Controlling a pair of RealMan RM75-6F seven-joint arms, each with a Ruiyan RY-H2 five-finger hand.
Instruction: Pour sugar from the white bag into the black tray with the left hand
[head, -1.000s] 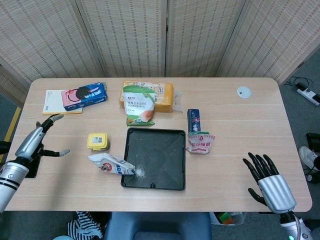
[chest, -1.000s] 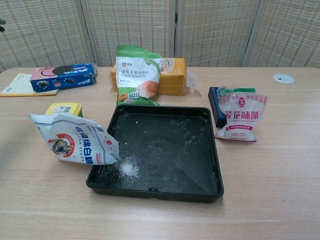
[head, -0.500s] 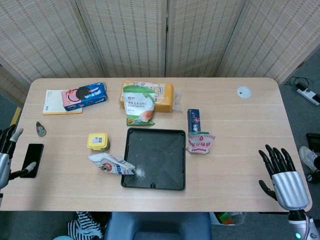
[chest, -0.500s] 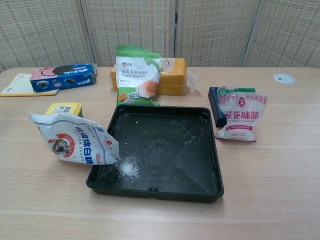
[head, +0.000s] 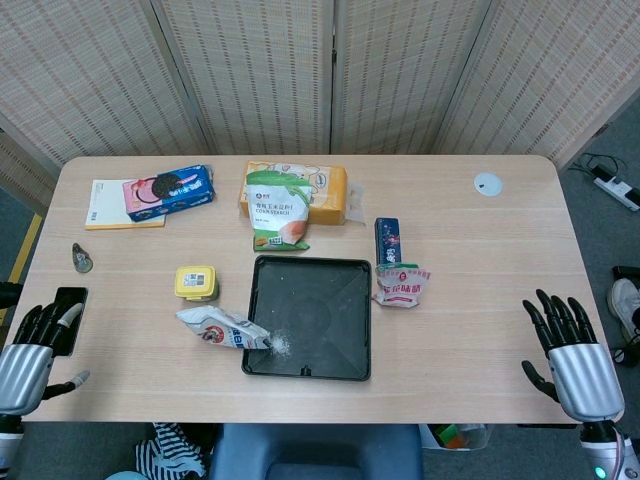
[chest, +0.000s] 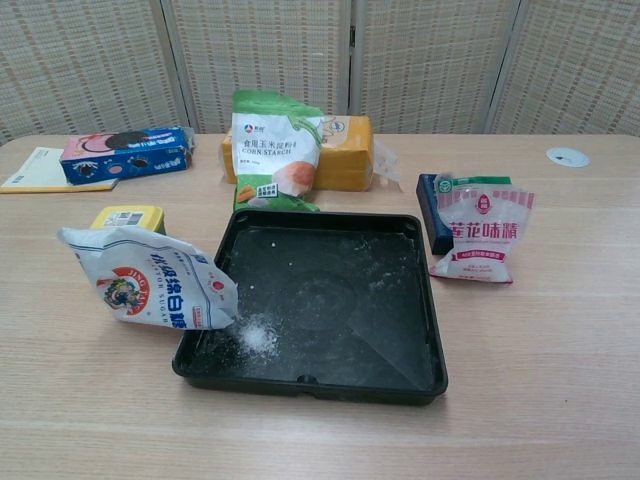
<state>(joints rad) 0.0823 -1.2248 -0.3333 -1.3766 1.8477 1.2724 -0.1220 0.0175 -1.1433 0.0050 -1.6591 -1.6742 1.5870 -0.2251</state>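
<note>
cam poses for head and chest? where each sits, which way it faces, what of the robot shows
Head view: high above the near edge, facing steeply down on the whole table; left hand and right hand show at the bottom corners.
Chest view: low at the near edge, facing forward across the tabletop to the screens; no robot parts.
Both share the black tray, white bag, spilled sugar.

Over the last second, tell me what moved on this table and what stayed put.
The left hand pulled back from above the table's left side toward the near left corner, fingers apart and holding nothing. The right hand shifted slightly to the right, also empty. The white bag kept lying with its mouth over the black tray rim, the small sugar pile unchanged. The other packages stayed put.
</note>
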